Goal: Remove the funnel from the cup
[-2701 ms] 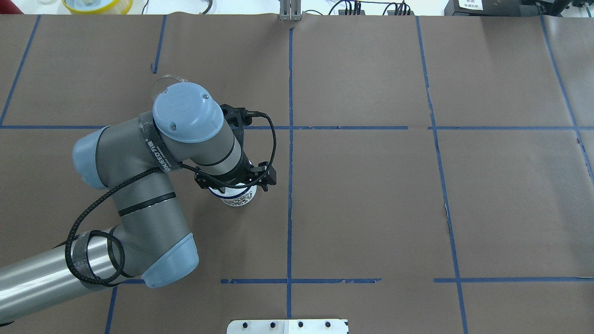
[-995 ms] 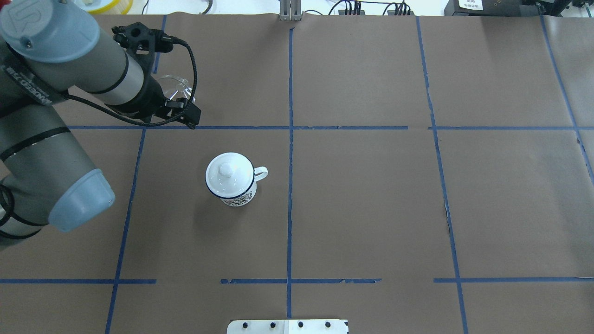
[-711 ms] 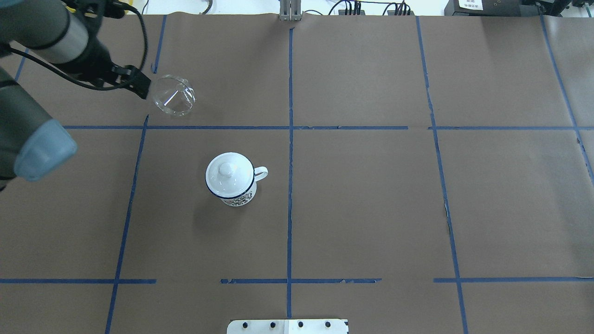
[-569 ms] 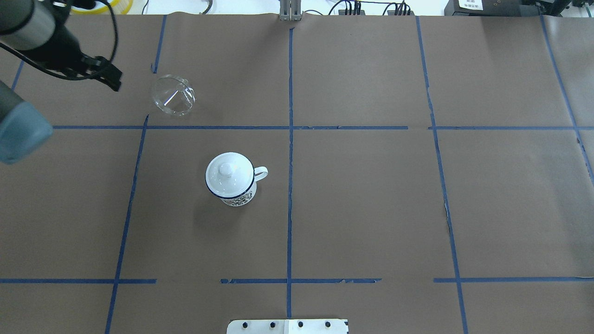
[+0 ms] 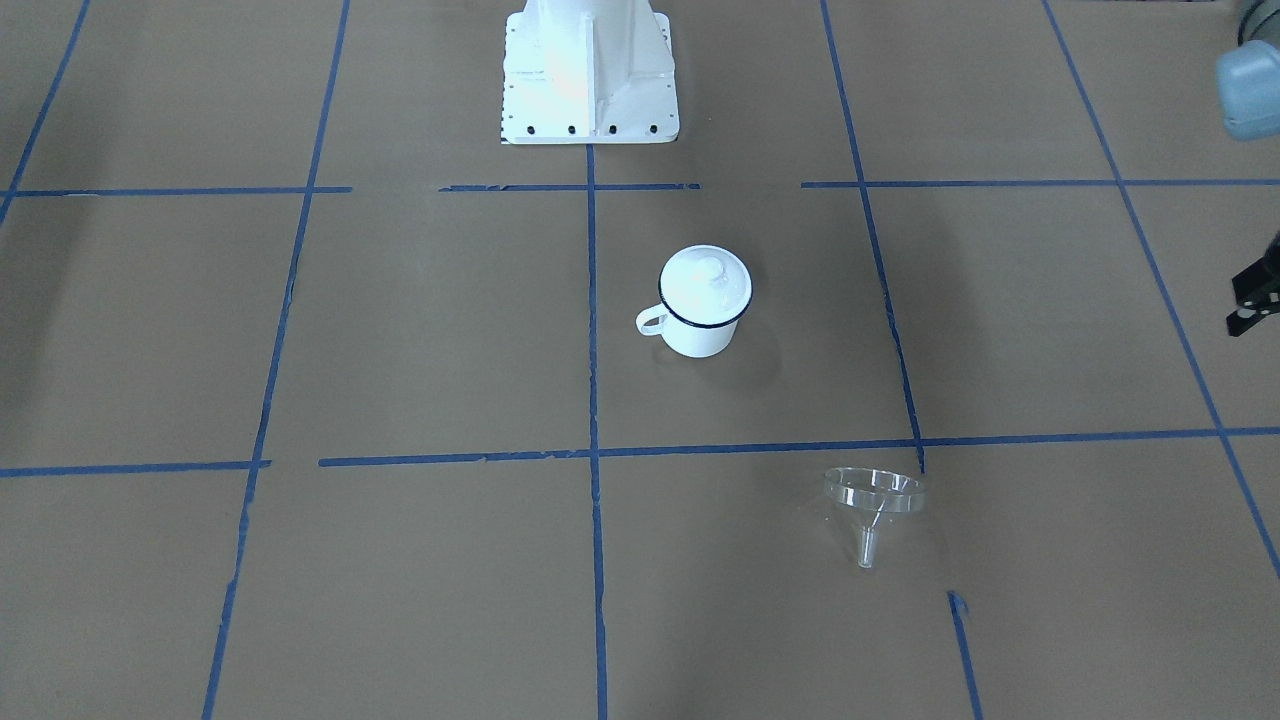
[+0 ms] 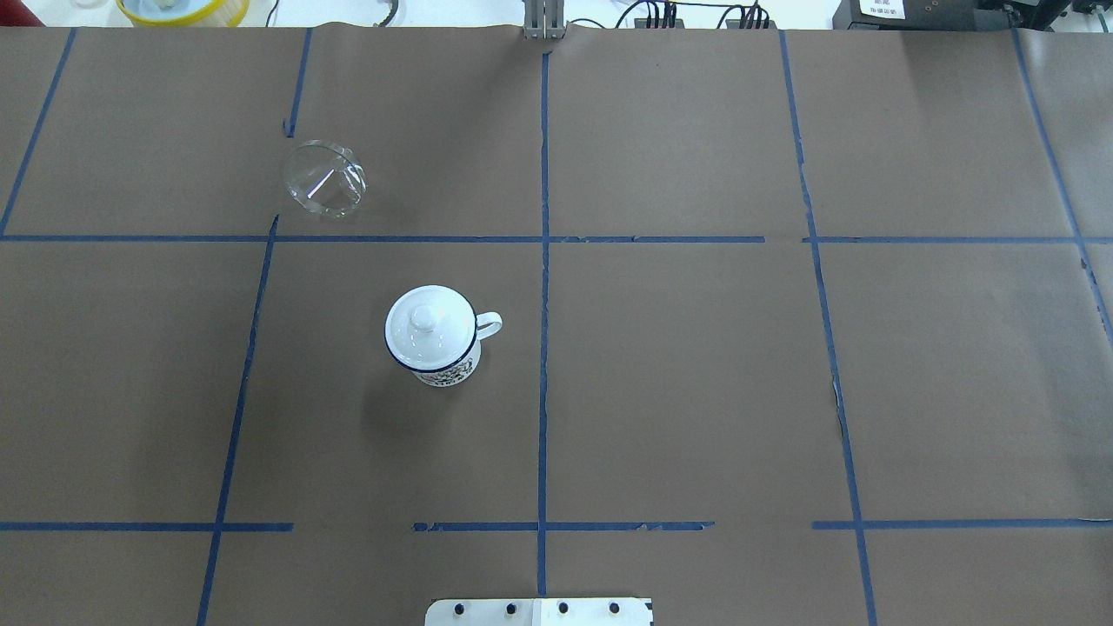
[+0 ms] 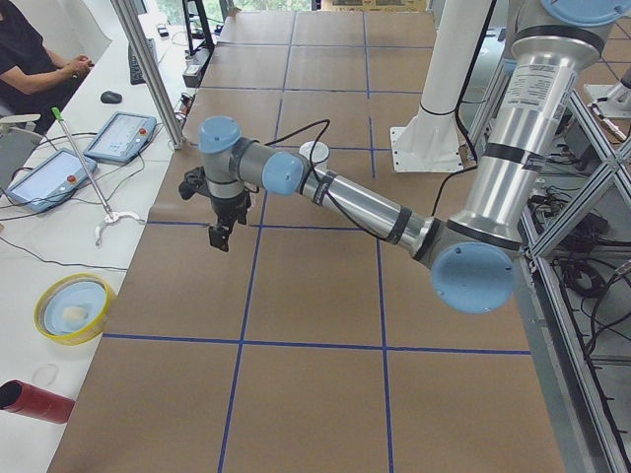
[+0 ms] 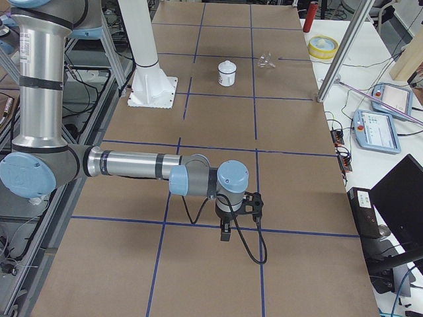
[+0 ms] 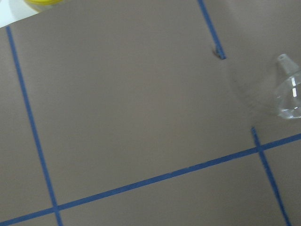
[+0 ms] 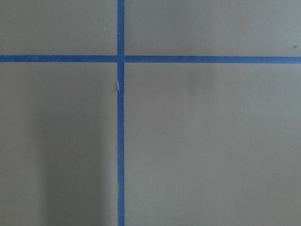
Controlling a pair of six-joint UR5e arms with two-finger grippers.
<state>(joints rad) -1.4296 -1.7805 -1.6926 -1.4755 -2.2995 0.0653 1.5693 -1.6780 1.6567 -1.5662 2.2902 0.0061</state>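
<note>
Exterior front-facing: funnel (image 5: 873, 500) well apart from left claw (image 5: 1256, 300), grip state unclear.

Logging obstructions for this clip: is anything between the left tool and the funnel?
Nothing visible is. The funnel lies on the paper, apart from the cup. The left tool hangs off to the side, with only paper and tape lines between them. The cup stands outside that path.

You get bright, even light; the cup (image 5: 700, 338) throws a soft shadow on the tabletop (image 5: 400, 330), and the left wrist view looks blurred.
</note>
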